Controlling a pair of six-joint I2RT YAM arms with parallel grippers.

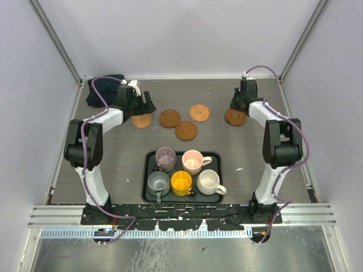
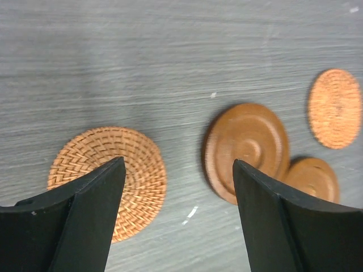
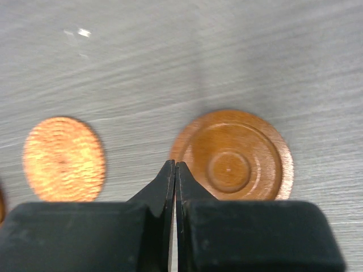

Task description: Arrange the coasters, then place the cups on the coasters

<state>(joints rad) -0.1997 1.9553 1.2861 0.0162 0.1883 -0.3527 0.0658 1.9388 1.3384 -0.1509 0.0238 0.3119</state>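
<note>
Five coasters (image 1: 186, 131) are laid flat across the far side of the bench (image 1: 122, 164). The leftmost woven coaster (image 2: 108, 150) is seen below the left gripper (image 2: 178, 164), whose jaws are spread wide with nothing between them. The rightmost ringed coaster (image 3: 232, 156) is seen just past the right gripper (image 3: 174, 165), jaws pressed closed, empty. Five cups (image 1: 193, 162) are grouped in the black tray (image 1: 147, 173) at the near side, well apart from the coasters.
</note>
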